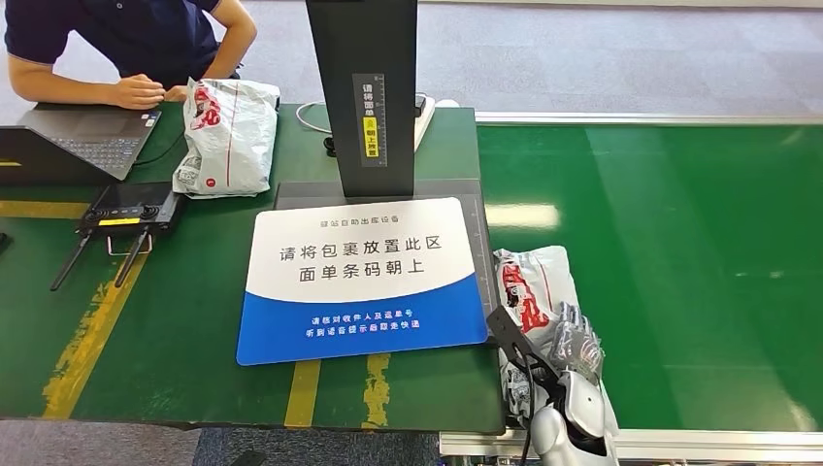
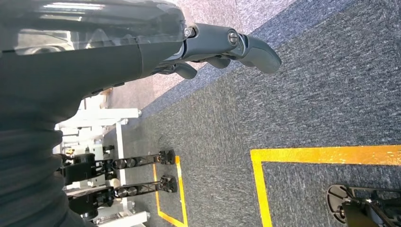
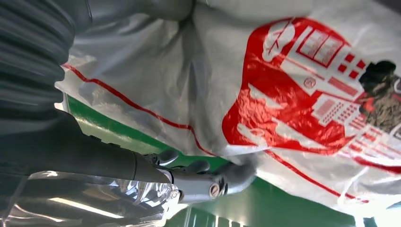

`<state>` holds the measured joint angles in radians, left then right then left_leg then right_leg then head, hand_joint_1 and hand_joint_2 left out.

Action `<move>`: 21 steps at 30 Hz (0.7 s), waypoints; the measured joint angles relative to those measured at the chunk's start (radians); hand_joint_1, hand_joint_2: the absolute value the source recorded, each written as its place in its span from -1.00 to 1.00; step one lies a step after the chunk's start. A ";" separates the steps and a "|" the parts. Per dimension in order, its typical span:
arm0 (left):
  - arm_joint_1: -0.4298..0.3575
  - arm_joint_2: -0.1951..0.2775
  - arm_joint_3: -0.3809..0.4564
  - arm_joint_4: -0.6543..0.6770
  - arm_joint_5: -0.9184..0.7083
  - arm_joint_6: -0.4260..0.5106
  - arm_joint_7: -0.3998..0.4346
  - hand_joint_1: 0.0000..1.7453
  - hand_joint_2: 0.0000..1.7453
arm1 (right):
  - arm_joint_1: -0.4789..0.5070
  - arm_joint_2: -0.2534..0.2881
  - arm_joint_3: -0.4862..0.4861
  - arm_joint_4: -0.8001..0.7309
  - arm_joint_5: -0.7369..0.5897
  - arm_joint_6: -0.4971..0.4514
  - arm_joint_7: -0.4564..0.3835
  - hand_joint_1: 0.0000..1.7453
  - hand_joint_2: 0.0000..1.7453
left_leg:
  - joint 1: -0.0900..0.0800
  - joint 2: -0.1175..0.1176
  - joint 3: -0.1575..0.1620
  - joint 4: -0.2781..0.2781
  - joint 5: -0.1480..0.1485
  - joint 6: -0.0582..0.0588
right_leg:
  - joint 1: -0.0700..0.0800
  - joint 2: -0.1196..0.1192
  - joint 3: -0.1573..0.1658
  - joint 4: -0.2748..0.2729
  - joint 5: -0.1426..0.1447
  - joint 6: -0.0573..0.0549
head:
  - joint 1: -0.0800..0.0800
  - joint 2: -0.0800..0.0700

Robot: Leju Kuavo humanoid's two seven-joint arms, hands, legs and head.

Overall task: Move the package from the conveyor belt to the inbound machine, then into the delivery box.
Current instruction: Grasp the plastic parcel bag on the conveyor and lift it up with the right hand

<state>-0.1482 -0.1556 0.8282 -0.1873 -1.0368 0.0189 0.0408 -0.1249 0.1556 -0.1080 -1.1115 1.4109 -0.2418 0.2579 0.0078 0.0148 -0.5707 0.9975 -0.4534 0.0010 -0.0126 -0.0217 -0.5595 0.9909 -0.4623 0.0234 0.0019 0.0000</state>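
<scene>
The green conveyor belt [image 1: 679, 243] carries a package [image 1: 532, 291]; the table [image 1: 194, 340] bears another.

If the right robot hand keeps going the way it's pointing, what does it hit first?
The white and red package on the green conveyor belt. The right robot hand already lies against it, so there is probably no free travel; actual contact depth is unclear.

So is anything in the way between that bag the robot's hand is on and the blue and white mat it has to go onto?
Nothing visible. The package under the right hand lies on the conveyor belt right beside the scan mat, whose surface is bare. The black post stands behind it.
</scene>
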 joint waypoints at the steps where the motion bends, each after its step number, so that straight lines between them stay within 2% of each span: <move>1: 0.000 0.000 0.000 0.000 0.001 0.001 0.000 -1.00 1.00 | -0.002 0.000 0.000 0.006 0.001 -0.001 0.000 0.92 1.00 | 0.000 0.000 0.000 0.000 0.000 0.000 | 0.000 0.000 0.000 0.000 0.000 0.000 | 0.000 0.000; 8: 0.004 0.000 0.000 0.000 0.009 0.008 -0.003 -1.00 1.00 | -0.015 0.000 0.000 0.022 0.004 -0.016 -0.013 1.00 1.00 | 0.000 0.000 0.000 0.000 0.000 0.000 | 0.000 0.000 0.000 0.000 0.000 0.000 | 0.000 0.000; 21: 0.010 0.000 0.000 0.000 0.012 0.013 -0.010 -1.00 1.00 | 0.007 0.003 0.000 -0.033 0.012 -0.066 -0.032 0.99 1.00 | 0.000 0.000 0.000 0.000 0.000 0.000 | 0.000 0.000 0.000 0.000 0.000 -0.001 | 0.000 0.000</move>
<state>-0.1386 -0.1560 0.8286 -0.1873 -1.0250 0.0314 0.0305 -0.1178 0.1586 -0.1076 -1.1442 1.4225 -0.3077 0.2263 0.0078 0.0149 -0.5708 0.9975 -0.4535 0.0009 -0.0125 -0.0217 -0.5597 0.9910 -0.4628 0.0227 0.0019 0.0000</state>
